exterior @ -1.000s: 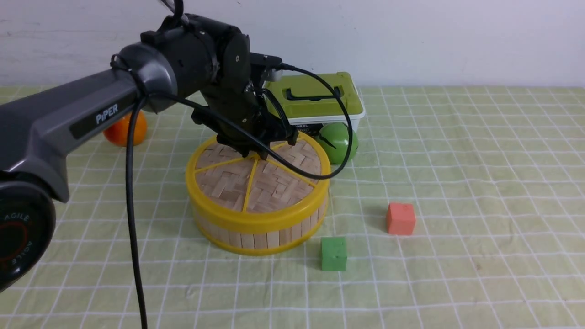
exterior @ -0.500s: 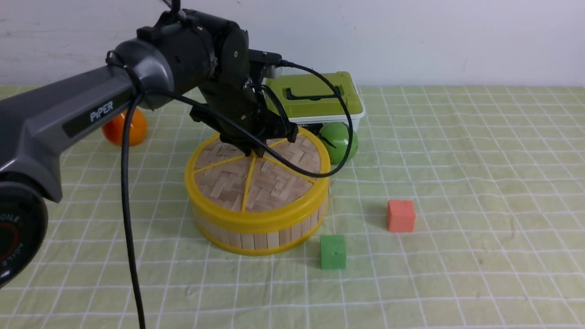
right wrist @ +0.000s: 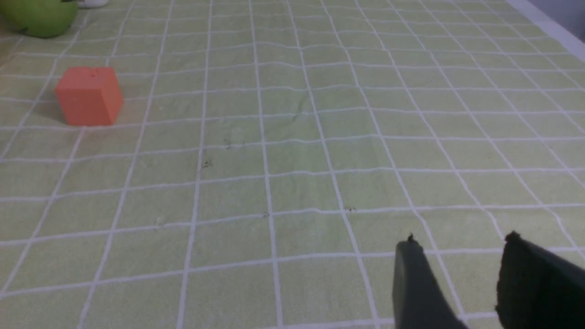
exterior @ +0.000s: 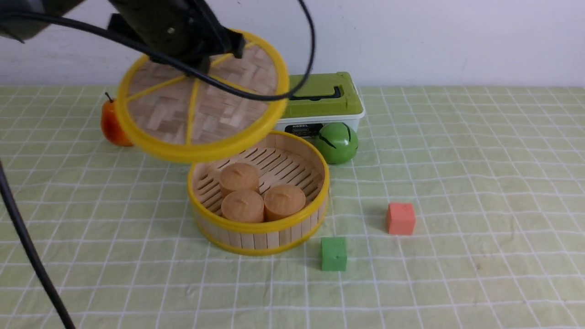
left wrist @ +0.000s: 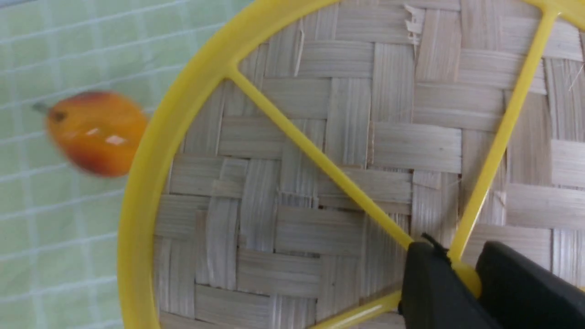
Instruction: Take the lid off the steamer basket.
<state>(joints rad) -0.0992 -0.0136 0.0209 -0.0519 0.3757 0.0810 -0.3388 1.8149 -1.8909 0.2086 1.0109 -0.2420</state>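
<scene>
Holds lid (exterior: 160, 109) clamped by knob (left wrist: 468, 279) in left hand (left wrist: 457, 262), raised toward counter's (exterior: 470, 283) far left corner. Shows slatted steamer basket (exterior: 260, 226) interior only in front view; spread right hand (right wrist: 461, 237) only in right wrist view.

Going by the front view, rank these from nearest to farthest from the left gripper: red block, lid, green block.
1. Lid: gripped at its centre knob by the left gripper.
2. Green block: right of the basket's front.
3. Red block: farther right.
</scene>
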